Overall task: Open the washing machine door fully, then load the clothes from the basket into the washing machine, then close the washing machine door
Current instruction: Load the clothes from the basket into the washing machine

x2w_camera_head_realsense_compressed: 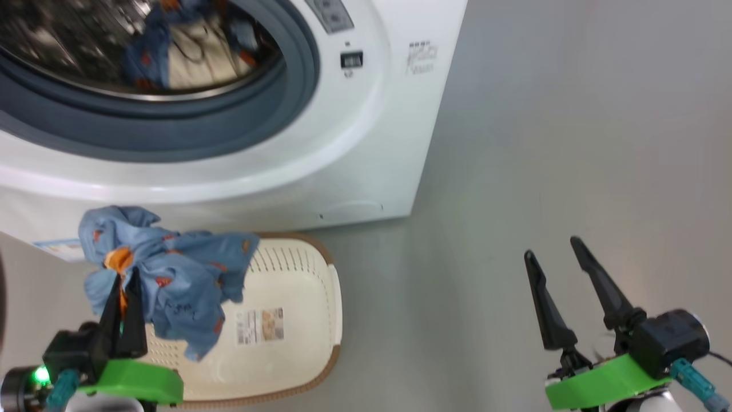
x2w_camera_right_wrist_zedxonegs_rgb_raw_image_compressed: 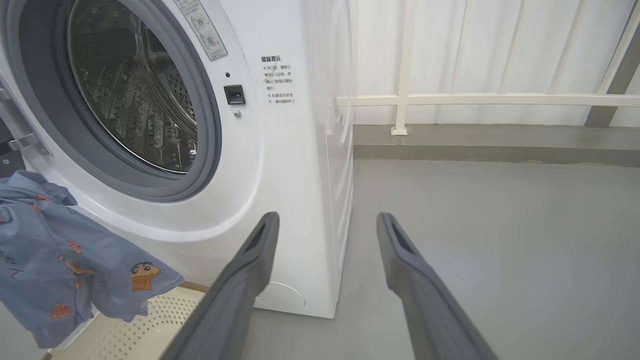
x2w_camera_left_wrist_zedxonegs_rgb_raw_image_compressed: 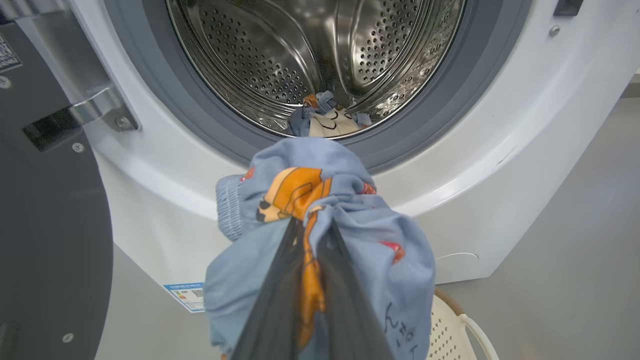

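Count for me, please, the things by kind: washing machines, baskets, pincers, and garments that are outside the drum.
washing machine: 1
basket: 1
pincers: 2 (left pincer, shut on the cloth; right pincer, open and holding nothing)
garments outside the drum: 1 (blue garment, hanging from the left pincer above the basket)
Total: 5

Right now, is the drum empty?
No, blue and cream clothes lie at the bottom of the drum.
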Tool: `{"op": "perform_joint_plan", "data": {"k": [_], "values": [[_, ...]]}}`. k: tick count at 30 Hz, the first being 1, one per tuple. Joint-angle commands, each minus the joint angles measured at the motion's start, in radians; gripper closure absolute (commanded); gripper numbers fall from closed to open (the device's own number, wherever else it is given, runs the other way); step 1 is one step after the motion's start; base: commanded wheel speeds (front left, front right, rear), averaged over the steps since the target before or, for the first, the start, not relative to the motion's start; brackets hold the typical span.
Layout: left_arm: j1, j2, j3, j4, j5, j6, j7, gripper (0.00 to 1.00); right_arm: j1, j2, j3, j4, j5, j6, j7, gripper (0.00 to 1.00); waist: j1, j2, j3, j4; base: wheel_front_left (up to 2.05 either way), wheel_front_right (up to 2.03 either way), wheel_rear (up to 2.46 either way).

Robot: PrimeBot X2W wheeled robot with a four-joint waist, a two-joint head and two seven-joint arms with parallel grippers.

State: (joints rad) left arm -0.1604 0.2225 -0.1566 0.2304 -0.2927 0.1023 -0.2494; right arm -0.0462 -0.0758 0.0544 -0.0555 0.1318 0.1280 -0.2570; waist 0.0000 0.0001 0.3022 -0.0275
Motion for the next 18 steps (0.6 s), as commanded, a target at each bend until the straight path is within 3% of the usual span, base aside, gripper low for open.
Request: {"op": "perform_joint_plan", "data": {"k": [1,18], "values": [[0.022,0.030,0.042,-0.053,0.011,0.005,-0.012,1.00,0.022,-0.001,0.022,-0.019,-0.004,0.003,-0.005,0.00,0.0000,-0.0001,-0.093,0.025,0.00,0.00,0.00],[0.202,0.057,0.026,-0.244,0.027,0.033,0.032,1.00,0.138,0.005,0.016,-0.024,-0.013,0.003,0.017,0.00,0.0000,-0.0001,-0.256,0.031,0.00,0.00,0.00]]}}
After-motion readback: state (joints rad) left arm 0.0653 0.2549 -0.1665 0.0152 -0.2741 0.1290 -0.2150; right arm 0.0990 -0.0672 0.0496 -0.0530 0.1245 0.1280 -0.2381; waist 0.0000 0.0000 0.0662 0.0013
